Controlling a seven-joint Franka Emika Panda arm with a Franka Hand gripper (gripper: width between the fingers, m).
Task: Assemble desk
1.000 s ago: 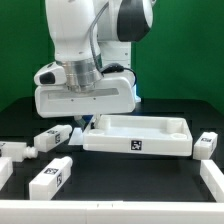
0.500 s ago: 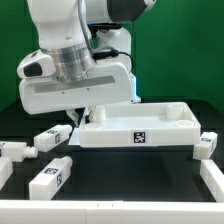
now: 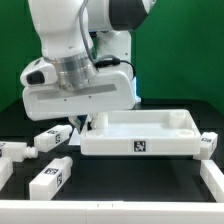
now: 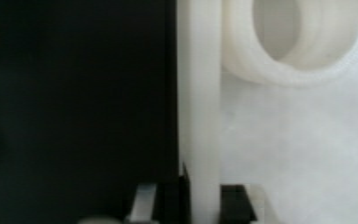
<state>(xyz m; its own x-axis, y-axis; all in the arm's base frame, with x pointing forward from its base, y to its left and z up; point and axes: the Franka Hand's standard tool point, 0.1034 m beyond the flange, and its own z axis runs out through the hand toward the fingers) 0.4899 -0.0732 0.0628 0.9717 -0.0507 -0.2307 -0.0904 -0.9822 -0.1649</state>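
The white rimmed desk tabletop (image 3: 140,133) sits at the middle of the black table with a tag on its front wall. My gripper (image 3: 84,122) is shut on the rim at the tabletop's end toward the exterior view's left, mostly hidden under the hand. In the wrist view my gripper (image 4: 197,200) has one finger (image 4: 153,200) on each side of the thin rim wall (image 4: 199,100); a round socket (image 4: 309,45) shows inside the tabletop. Loose tagged white legs lie nearby: one (image 3: 50,139) by the gripper, one (image 3: 50,178) in front.
More white tagged pieces lie at the exterior view's left (image 3: 12,150) and by the tabletop's right end (image 3: 207,145). A white piece (image 3: 212,180) sits at the front right edge. A green wall stands behind the arm.
The hand moved toward the exterior view's left and rose with the tabletop's end in it, then came down slightly. The tabletop shifted with it. The loose legs have not moved.
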